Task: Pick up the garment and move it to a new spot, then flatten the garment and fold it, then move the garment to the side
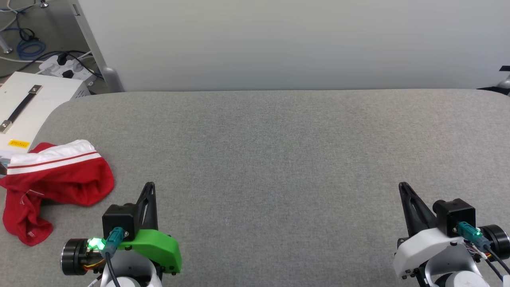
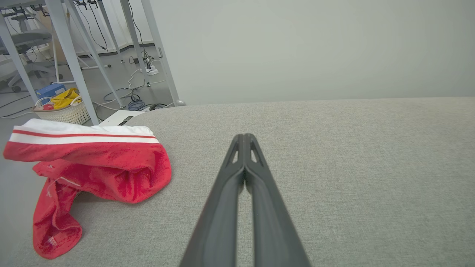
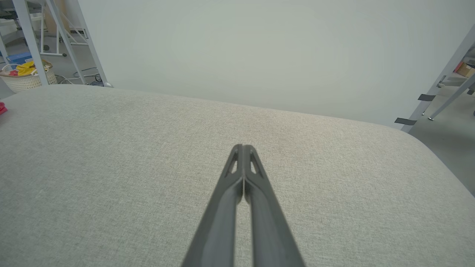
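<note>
You see the garment (image 1: 59, 179) crumpled at the padded surface's (image 1: 279, 159) left edge. The left gripper (image 1: 149, 186) and right gripper (image 1: 403, 186) sit closed, empty, by the front edge. Left wrist view adds a floor basket (image 2: 65, 113).

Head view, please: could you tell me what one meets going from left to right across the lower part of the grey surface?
garment → left gripper → right gripper
</note>
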You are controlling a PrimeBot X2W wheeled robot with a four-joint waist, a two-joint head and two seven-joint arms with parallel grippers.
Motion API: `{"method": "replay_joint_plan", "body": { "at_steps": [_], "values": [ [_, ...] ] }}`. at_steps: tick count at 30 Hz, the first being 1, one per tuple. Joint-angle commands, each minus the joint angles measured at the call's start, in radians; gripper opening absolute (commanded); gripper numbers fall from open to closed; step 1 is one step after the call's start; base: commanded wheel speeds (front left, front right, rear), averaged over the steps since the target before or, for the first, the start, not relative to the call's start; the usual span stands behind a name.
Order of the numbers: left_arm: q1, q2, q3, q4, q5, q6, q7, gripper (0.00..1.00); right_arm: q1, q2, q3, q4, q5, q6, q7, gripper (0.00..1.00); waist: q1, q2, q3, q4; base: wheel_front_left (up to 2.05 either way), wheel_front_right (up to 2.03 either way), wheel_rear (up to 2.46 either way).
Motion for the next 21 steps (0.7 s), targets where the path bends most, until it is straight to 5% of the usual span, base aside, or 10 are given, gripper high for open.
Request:
{"method": "replay_joint_plan", "body": {
  "at_steps": [1,17,18,21],
  "values": [
    [-0.009,-0.005,0.0,-0.002,0.01,-0.003,-0.001,0.0,-0.016,-0.001,0.0,0.002,-0.009,-0.001,0.003,0.0,0.0,0.0,0.0,0.0,0.0,0.0,0.0],
    [-0.009,-0.005,0.0,-0.002,0.01,-0.003,-0.001,0.0,-0.016,-0.001,0.0,0.002,-0.009,-0.001,0.003,0.0,0.0,0.0,0.0,0.0,0.0,0.0,0.0],
    [0.0,0.0,0.0,0.0,0.0,0.0,0.0,1.0,0.0,0.0,0.0,0.0,0.0,0.0,0.0,1.0,0.0,0.0,0.0,0.0,0.0,0.0,0.0],
    [0.0,0.0,0.0,0.0,-0.001,0.0,0.0,1.0,0.0,0.0,0.0,0.0,0.001,0.0,0.0,1.0,0.0,0.0,0.0,0.0,0.0,0.0,0.0]
  ]
}}
